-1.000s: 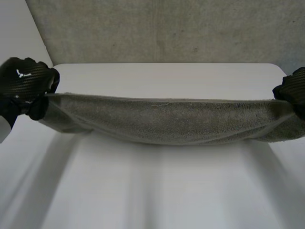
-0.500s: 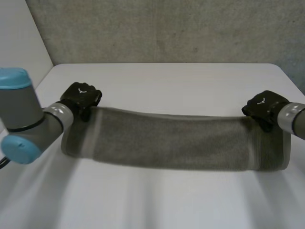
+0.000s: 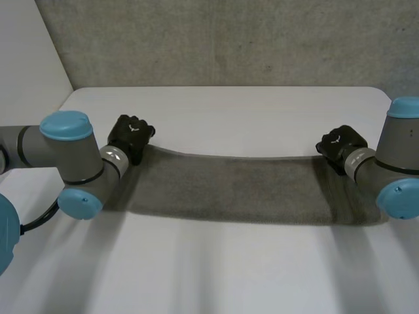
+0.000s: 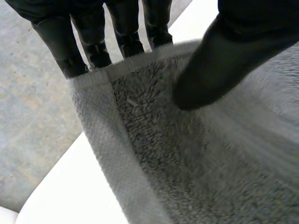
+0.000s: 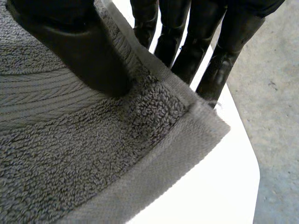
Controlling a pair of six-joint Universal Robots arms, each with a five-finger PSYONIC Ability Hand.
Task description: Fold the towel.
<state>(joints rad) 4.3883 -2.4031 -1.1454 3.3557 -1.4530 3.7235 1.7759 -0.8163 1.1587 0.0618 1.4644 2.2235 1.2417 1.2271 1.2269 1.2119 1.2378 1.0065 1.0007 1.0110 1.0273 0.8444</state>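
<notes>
A grey towel point(image 3: 229, 190) lies as a long band across the white table point(image 3: 229, 111). My left hand point(image 3: 131, 134) is at its far left corner, my right hand point(image 3: 340, 145) at its far right corner. The far edge sags slightly between the two hands. In the left wrist view the towel's point(image 4: 187, 177) hemmed corner lies over the straight fingers point(image 4: 91, 42), with the thumb point(image 4: 219, 60) on top of the cloth. In the right wrist view the corner of the towel point(image 5: 70, 154) likewise sits between the thumb point(image 5: 79, 46) above and the fingers point(image 5: 187, 42) beneath.
Both forearms reach in from the sides over the towel's ends. The table's far edge lies a little beyond the hands, with grey concrete floor point(image 3: 229, 39) past it. Bare tabletop point(image 3: 216, 275) spreads in front of the towel.
The towel hung stretched in the air between the raised hands. Both hands have since swung forward and down, laying it flat on the table, and the arms now lie low over its ends.
</notes>
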